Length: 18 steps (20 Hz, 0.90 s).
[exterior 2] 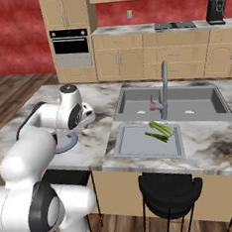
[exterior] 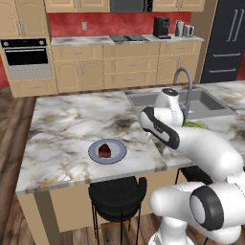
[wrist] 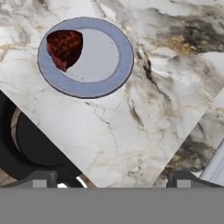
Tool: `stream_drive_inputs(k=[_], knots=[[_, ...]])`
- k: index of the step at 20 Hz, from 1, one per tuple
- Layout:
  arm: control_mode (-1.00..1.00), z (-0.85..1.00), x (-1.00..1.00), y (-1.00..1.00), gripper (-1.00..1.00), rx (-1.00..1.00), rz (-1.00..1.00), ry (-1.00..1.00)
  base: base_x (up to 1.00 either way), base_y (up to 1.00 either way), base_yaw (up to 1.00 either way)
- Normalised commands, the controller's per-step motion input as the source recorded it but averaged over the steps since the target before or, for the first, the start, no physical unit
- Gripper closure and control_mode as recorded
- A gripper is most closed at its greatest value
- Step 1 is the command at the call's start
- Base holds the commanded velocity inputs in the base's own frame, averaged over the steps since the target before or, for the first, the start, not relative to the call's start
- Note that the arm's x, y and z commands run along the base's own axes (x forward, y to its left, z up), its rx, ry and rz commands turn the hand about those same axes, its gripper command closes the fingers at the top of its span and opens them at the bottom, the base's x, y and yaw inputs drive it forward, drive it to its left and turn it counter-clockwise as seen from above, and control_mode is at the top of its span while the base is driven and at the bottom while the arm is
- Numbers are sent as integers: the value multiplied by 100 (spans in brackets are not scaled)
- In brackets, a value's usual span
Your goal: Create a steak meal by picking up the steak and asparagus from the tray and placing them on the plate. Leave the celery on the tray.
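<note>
The steak (exterior: pixel 105 150) lies on the plate (exterior: pixel 118 154) near the counter's (exterior: pixel 62 129) front edge, above a black stool (exterior: pixel 117 194). The asparagus (exterior 2: pixel 155 135) and celery (exterior 2: pixel 161 128) rest on the tray's (exterior 2: pixel 135 145) far side, just before the sink (exterior 2: pixel 137 106) and faucet (exterior 2: pixel 164 89). The pincer (wrist: pixel 113 179) hangs released and empty over bare counter between plate and tray.

A: What sort of place is this?
B: A home kitchen. There's a marble-topped island (exterior: pixel 72 129) with a grey sink (exterior 2: pixel 171 103) and tall faucet (exterior 2: pixel 164 89), and black stools (exterior 2: pixel 169 193) tucked under it.
A: Anything else?
B: Wooden cabinets (exterior: pixel 119 64) along a red wall (exterior: pixel 95 24), a built-in oven (exterior: pixel 27 58), a cooktop (exterior: pixel 129 38), a coffee machine (exterior: pixel 161 27) and a dark fridge (exterior: pixel 227 40)
</note>
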Motion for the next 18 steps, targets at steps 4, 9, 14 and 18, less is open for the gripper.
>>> stream_drive_inputs(k=[4,9,14,18], knots=[[-100,5,11,-100,-100,-4,0,1,0,0,0],[-100,0,24,-100,-100,-5,0,5,0,0,0],[-100,0,43,-100,-100,-3,0,9,0,0,0],[-100,-3,48,-96,-100,-1,0,12,0,0,0]])
